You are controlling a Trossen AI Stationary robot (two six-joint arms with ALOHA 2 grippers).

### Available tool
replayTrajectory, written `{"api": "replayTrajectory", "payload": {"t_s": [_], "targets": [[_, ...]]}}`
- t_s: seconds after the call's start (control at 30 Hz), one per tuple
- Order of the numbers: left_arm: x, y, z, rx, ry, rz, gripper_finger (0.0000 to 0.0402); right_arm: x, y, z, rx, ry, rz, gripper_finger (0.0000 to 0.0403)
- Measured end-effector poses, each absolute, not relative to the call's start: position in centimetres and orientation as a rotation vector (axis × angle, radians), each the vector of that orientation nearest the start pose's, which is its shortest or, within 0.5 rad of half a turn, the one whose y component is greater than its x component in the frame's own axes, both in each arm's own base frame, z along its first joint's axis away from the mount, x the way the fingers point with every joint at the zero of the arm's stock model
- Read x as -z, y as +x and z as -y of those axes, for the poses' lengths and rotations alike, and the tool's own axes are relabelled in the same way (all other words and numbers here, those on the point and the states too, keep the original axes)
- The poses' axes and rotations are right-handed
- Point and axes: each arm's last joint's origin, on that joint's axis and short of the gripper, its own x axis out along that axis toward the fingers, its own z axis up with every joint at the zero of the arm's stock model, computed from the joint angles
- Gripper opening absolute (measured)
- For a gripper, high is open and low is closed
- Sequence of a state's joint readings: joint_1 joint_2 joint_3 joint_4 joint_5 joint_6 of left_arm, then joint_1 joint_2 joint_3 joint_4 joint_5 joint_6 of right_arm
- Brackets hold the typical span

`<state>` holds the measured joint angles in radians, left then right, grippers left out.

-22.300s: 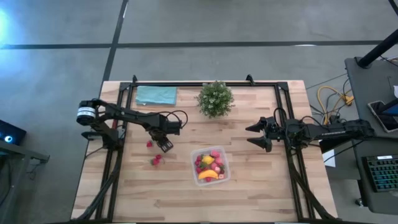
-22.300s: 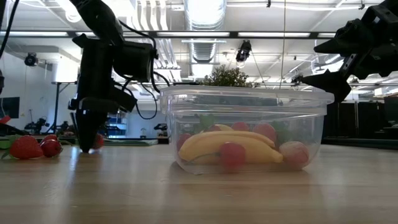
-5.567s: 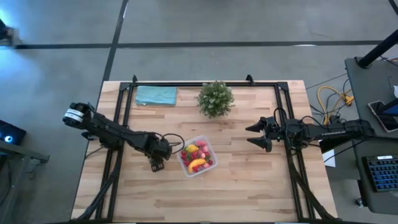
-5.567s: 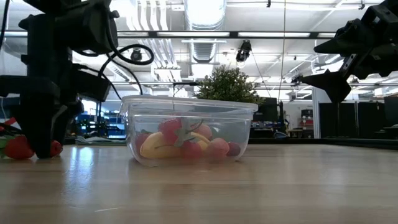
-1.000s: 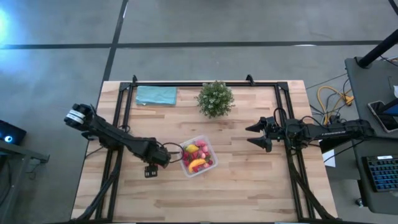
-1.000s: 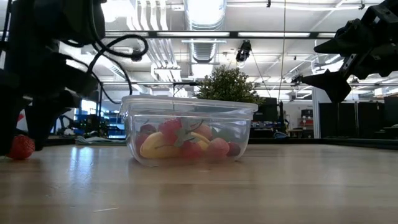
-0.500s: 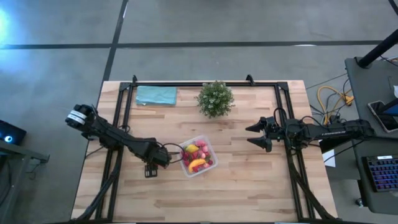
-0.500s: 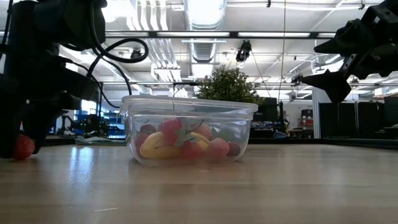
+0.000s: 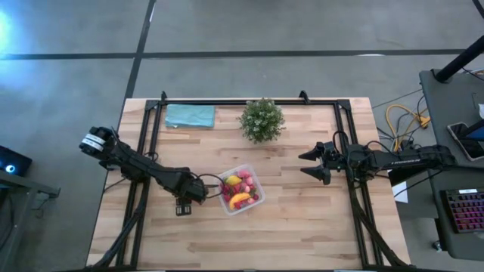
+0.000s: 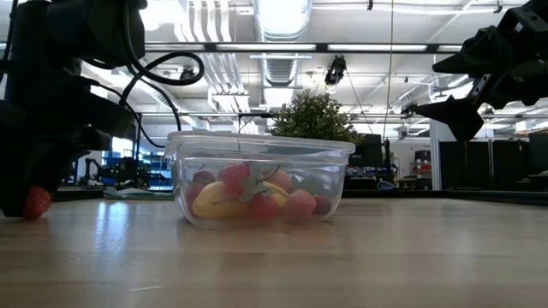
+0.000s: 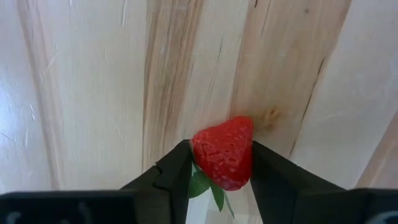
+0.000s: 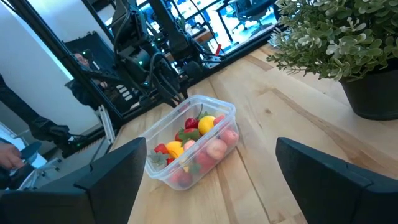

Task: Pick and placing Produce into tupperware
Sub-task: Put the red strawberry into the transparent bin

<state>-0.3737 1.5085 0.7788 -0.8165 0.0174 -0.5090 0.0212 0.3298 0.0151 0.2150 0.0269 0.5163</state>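
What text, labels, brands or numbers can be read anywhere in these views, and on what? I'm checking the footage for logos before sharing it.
None can be read.
The clear plastic tupperware container, the red toy strawberry between the left gripper fingers and the light wooden table carry no visible print.
The screens behind the table in the right wrist view are too blurred to read.

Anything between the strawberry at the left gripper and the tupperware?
Nothing visible. The left gripper has its fingers against both sides of the strawberry down on the table. In the high view only bare wood lies between it and the tupperware beside it. The right gripper waits open, far off.
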Motion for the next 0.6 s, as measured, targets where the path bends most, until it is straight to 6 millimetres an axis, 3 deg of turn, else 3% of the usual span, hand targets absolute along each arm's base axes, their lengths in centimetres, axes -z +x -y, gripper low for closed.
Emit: {"api": "replayTrajectory", "payload": {"t_s": [0.4, 0.6], "targets": [[-15.5, 21.4, 8.4, -0.080, -0.132, -1.540, 0.0124, -16.1, 11.8, -0.2, 0.032, 0.514, -0.096, 0.0349], [-17.6, 22.0, 8.7, -0.055, -0.155, -1.476, 0.0124, -16.1, 11.8, -0.2, 0.031, 0.513, -0.096, 0.0346]]}}
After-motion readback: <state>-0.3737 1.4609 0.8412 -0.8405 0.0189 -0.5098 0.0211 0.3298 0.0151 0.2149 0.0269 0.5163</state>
